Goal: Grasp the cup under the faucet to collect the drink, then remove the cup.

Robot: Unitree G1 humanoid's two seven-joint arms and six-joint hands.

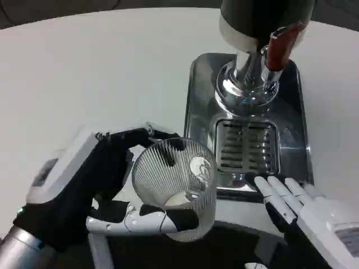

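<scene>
The left hand (84, 190) grips a clear ribbed cup (176, 188), fingers (140, 137) curling round its far side and the thumb pressed along its near side. The cup is tilted, its long axis leaning so the open mouth faces up and toward the camera, the base pointing down toward the worktop (101, 73). It sits left of the metal drip tray (291, 140), not under the faucet (249, 84). The right hand (303, 207) hovers near the tray's near edge, fingers apart, holding nothing.
</scene>
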